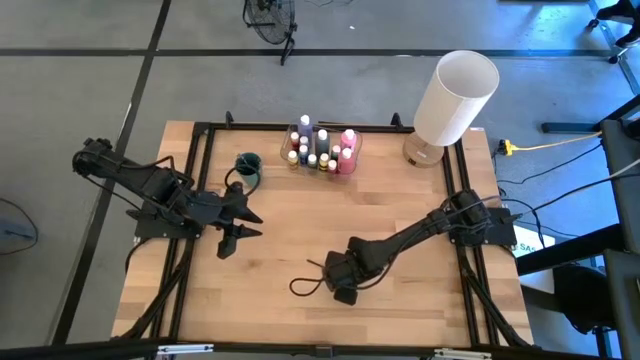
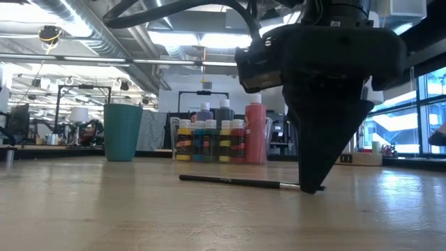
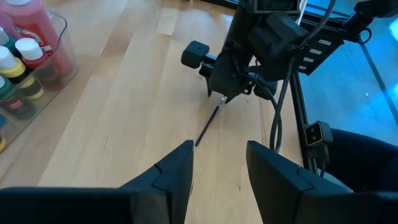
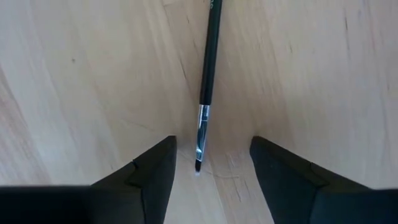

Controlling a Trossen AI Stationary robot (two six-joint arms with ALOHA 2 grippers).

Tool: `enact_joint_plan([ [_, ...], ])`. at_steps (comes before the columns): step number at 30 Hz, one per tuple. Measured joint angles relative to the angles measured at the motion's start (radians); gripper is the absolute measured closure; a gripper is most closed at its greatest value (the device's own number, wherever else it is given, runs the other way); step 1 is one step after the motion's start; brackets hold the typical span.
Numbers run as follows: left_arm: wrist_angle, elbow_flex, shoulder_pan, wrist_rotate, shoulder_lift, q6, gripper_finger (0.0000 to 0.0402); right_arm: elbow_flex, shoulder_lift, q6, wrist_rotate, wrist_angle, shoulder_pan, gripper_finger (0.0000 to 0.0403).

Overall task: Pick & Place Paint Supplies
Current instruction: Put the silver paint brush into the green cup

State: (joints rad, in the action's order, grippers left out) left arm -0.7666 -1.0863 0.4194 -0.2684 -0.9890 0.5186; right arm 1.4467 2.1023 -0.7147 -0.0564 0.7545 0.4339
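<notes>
- The right claw [image 1: 342,283] is down at the near middle of the wooden tabletop [image 1: 400,220], its tips at the board.
- Its two fingers [image 4: 155,171] stand apart, one on each side of the bristle end of a thin dark-handled paintbrush [image 4: 208,74]; they straddle it without pinching it, so the claw is released.
- The paintbrush lies flat on the tabletop, its handle running off to the left from the claw, its silver ferrule and tip between the fingers.
- The left claw [image 1: 240,225] hangs over the left side of the tabletop, a little farther back, well apart from the brush; its fingers [image 3: 177,171] are parted and grasp nothing.
- Farther off, a teal cup [image 1: 247,165] stands left of centre.
- Just to its right, at the far edge, a clear plastic container [image 1: 350,160] holds the paint bottles [image 1: 318,148], upright and packed close.
- At the far right corner stands a large white cylinder [image 1: 455,95].
</notes>
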Motion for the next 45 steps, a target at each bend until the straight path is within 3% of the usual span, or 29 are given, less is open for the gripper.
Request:
enact_joint_plan([
  [7,0.0,0.0,0.0,0.0,0.0,0.001,0.0258,0.001,0.016,-0.003,0.039,0.008,0.003,0.0233],
  [38,-0.001,0.0,0.0,0.0,0.0,0.003,0.0258,0.003,0.017,-0.074,0.068,0.018,0.047,0.0235],
  [45,-0.001,0.0,0.0,0.0,0.0,0.003,0.0258,0.003,0.017,-0.074,0.068,0.023,0.041,0.0251],
])
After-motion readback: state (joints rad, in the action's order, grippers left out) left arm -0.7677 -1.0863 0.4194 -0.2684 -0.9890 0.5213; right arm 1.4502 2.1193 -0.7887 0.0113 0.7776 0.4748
